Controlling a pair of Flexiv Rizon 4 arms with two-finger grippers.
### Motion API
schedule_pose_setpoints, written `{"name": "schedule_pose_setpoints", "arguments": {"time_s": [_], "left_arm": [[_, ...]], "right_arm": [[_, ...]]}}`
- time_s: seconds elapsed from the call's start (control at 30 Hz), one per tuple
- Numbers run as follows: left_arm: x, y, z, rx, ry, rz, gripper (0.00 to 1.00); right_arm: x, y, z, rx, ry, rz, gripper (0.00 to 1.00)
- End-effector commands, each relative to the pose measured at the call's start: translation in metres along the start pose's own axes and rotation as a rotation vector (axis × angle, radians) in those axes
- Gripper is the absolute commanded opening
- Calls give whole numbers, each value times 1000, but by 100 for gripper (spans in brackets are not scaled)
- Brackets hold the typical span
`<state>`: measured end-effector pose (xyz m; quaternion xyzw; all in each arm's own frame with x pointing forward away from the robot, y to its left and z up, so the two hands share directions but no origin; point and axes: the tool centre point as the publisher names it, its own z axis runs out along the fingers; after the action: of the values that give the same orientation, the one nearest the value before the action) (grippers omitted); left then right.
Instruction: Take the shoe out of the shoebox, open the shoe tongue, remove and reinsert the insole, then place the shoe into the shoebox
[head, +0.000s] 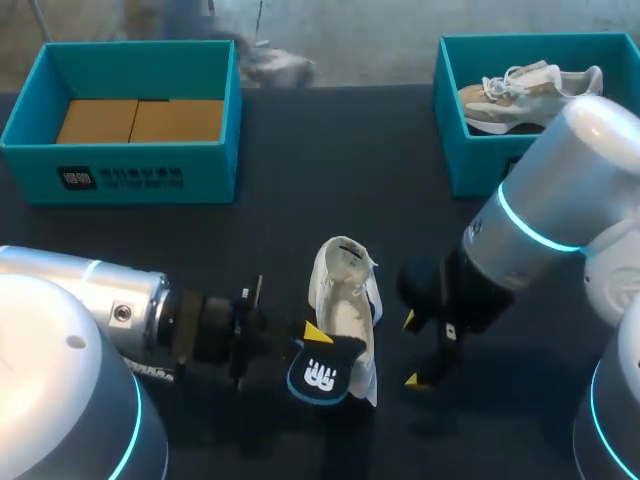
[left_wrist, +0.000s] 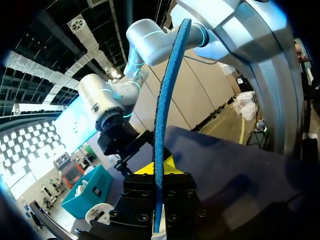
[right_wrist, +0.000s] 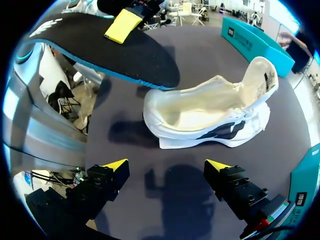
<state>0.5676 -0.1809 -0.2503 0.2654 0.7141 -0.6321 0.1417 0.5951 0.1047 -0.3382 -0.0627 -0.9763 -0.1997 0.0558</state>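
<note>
- Since the black-topped, blue-edged foam insole (head: 322, 372) is out of the shoe & pinched edge-on in the left gripper's (left_wrist: 159, 172) clenched jaws, the step in hand looks like reinsertion.
- The white fabric sneaker (right_wrist: 210, 115) rests on the dark table (head: 300, 200) just ahead of the right gripper (right_wrist: 167, 167). Its jaws are spread wide and hold nothing. The shoe's opening gapes toward the insole.
- Imo the right jaws should pin the shoe first so it can't skid.
- Then the left feeds the insole in at a low angle, narrow end leading.
- Risk: the foam is bendy, so the free end may buckle or snag the collar.
- The teal cardboard shoebox w/ brown inserts (head: 120, 120) sits well beyond the left jaws, for later.
</note>
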Motion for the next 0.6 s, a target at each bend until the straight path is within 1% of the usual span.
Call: {"name": "schedule_pose_setpoints", "arguments": {"time_s": [0.03, 0.27, 0.6], "left_arm": [[0, 1, 5, 5, 0, -5, 0], [1, 0, 6, 18, 5, -3, 0], [0, -2, 9, 37, 0, 5, 0]], "right_arm": [[-5, 12, 13, 37, 2, 1, 100], [-7, 11, 22, 88, 26, 29, 100], [-5, 11, 26, 83, 20, 32, 100]]}}
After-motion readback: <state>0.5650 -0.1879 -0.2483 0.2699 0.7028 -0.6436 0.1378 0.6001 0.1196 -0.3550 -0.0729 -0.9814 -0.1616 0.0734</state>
